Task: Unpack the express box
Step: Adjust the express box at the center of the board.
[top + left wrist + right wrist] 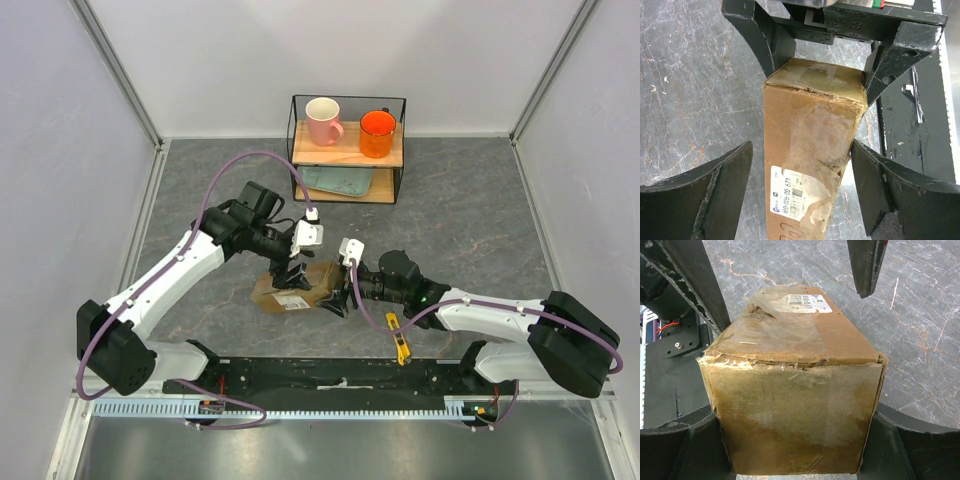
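The express box [308, 281], brown cardboard with torn clear tape and a white label [790, 192], is held up above the grey table. My left gripper [291, 272] straddles its middle from above. In the left wrist view its jaws are open, with a gap showing between the left finger [715, 195] and the box [810, 130]. My right gripper [338, 297] is shut on the box's right end. In the right wrist view that end [795, 410] fills the space between its fingers [910, 440].
A yellow utility knife [400, 346] lies by the right arm near the front rail. At the back stands a wire shelf [347, 150] with a pink mug [322, 120], an orange mug [377, 133] and a teal tray [335, 182] below.
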You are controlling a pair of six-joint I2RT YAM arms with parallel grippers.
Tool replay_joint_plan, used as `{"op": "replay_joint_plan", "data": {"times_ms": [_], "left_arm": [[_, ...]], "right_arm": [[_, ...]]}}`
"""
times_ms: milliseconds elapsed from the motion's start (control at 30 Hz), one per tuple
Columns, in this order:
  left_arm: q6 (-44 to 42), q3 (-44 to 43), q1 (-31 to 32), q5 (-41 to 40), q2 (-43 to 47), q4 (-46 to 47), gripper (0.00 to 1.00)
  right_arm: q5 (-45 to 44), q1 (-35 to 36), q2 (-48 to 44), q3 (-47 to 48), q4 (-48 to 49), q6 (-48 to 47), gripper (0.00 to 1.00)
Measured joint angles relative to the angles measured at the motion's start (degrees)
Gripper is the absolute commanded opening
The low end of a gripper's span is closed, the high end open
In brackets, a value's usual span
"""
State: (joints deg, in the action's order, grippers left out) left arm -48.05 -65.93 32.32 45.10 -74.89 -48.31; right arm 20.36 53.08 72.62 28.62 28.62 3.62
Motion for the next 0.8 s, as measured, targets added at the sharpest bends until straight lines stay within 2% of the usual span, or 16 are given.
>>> {"op": "replay_joint_plan", "data": {"times_ms": [633, 800], "left_arm": [[0.0, 0.0, -1.7, 0.0, 0.0, -0.4, 0.83], [0.2, 0.0, -1.9, 0.0, 0.0, -0.5, 0.74]], "right_arm": [[-0.7, 0.0, 0.3, 0.5, -0.5, -0.4, 0.16], [-0.8, 0.0, 0.4, 0.5, -0.3, -0.4, 0.15]]}}
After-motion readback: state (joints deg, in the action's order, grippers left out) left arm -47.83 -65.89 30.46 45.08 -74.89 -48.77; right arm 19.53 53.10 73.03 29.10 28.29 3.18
